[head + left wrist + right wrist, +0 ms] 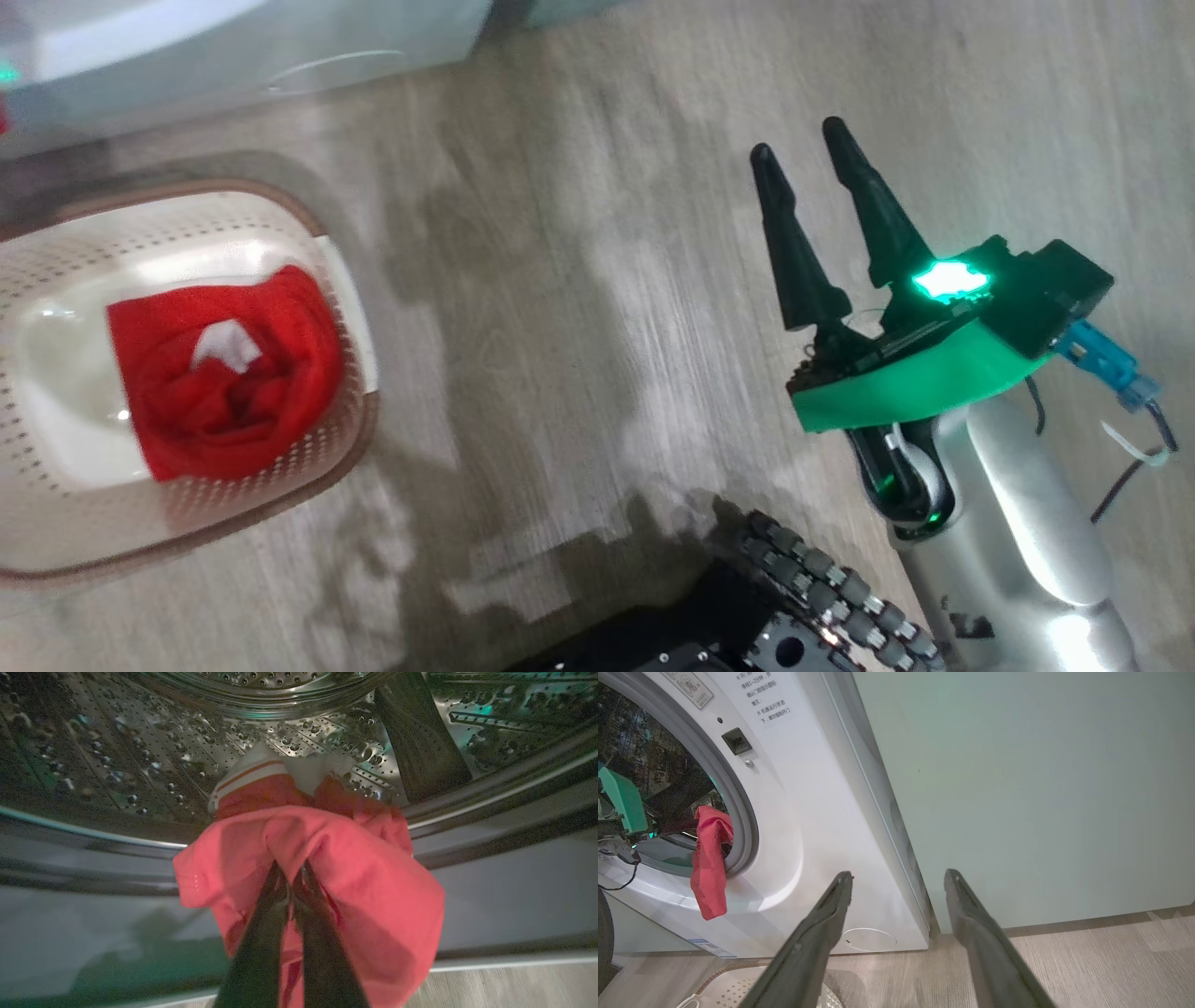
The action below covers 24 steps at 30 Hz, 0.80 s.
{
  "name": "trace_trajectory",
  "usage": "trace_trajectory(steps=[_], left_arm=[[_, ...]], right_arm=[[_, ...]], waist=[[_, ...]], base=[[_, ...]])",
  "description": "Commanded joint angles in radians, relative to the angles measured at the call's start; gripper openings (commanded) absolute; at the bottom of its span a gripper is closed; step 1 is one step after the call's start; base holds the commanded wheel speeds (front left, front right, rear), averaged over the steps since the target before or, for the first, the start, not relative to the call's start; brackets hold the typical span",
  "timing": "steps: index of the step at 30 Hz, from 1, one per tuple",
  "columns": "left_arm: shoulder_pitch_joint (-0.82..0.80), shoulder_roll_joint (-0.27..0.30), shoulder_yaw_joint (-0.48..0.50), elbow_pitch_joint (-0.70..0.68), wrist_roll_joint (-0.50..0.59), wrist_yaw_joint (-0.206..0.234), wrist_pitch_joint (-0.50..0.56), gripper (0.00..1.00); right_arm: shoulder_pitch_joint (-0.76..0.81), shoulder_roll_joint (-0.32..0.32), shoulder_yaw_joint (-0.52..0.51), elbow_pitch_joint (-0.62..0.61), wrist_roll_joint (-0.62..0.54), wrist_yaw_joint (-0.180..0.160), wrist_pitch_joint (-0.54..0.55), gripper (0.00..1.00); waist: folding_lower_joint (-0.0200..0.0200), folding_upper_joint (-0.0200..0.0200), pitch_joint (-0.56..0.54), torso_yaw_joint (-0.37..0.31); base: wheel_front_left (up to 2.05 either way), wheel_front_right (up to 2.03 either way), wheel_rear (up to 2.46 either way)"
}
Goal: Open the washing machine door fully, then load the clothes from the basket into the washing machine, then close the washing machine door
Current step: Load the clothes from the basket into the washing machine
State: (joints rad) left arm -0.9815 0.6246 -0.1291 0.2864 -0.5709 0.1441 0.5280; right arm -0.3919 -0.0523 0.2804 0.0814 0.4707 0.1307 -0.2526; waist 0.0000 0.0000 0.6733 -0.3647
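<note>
Door step judged done: the washing machine (798,858) stands with its mouth unobstructed, though the door itself cannot be made out with certainty. Loading judged partway. One red garment (327,858) is pinched in the closed left claw (292,877) at the machine's mouth, draped over the grey gasket (747,812); its white striped trim is already inside the steel drum (140,765), while the rest hangs outside, down the machine's white front. A second red garment (233,392), with a white patch showing, lies in the basket (364,439), which sits on the floor just in front of the machine. The right claw (797,136) is held wide open and empty, to the cabinet side of the machine and well apart from its mouth. Left to do, by judgement: release of the held garment fully into the drum, transfer of the basket garment, closing of the door. Writing noted: a printed notice in Chinese (761,695) above and beside the mouth, small and partly cut off, one line apparently reading "请勿强制开门"; a grey pictogram sticker (689,686) next to it, unreadable; a blue label (710,947) at the machine's base, too small to read. No brand name is made out.
</note>
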Motion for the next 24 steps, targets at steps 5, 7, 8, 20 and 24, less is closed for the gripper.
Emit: trace_trajectory(steps=[5,7,8,20,24], left_arm=[[-0.14,0.088,0.038,0.056,0.03,-0.007,-0.011,0.0],[-0.176,0.096,0.039,0.082,0.038,-0.006,-0.023,0.0],[-0.195,0.1,0.04,0.095,0.042,-0.005,-0.03,0.0],[-0.389,0.125,0.068,0.193,0.088,-0.004,-0.245,0.0],[-0.434,0.13,0.063,0.208,0.107,-0.015,-0.317,0.0]], right_arm=[[0.008,0.002,0.044,-0.052,0.041,0.0,-0.009,1.0],[0.006,0.002,0.053,-0.06,0.053,0.0,-0.009,1.0],[0.005,0.002,0.058,-0.064,0.059,0.0,-0.009,1.0],[0.0,0.002,0.093,-0.094,0.104,0.0,-0.009,1.0],[0.0,0.002,0.101,-0.099,0.11,0.0,-0.009,1.0]], waist=[[0.0,0.0,0.064,-0.078],[0.0,0.0,0.078,-0.096],[0.0,0.0,0.086,-0.105],[0.0,0.0,0.147,-0.179],[0.0,0.0,0.157,-0.186]], base=[[0.0,0.0,0.0],[0.0,0.0,0.0],[0.0,0.0,0.0],[0.0,0.0,0.0],[0.0,0.0,0.0]])
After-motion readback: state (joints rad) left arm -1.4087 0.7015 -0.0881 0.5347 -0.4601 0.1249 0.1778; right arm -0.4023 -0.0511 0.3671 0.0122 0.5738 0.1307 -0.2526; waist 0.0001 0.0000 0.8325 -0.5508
